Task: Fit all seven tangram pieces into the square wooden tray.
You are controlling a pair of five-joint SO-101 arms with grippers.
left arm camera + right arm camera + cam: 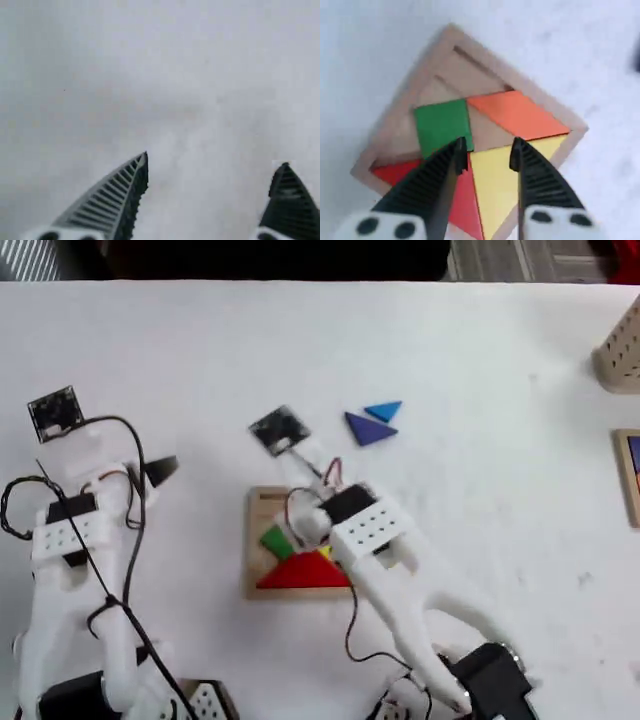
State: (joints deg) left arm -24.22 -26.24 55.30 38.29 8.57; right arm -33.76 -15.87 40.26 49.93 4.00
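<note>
The square wooden tray [262,498] lies at the table's middle, under my right arm. In the right wrist view the tray [490,57] holds a green square [441,127], an orange parallelogram [517,114], a yellow triangle [495,175] and a red triangle [395,171]; the rest of its floor is bare wood. My right gripper [487,145] hovers open over the tray's centre, with nothing in it. A light blue triangle [383,411] and a dark blue triangle [368,428] lie on the table beyond the tray. My left gripper [215,165] is open over bare table, left of the tray.
A perforated wooden block [620,350] stands at the far right edge, and a second wooden frame [630,475] lies below it. Cables trail from both arms. White table stretches behind and to the right of the tray.
</note>
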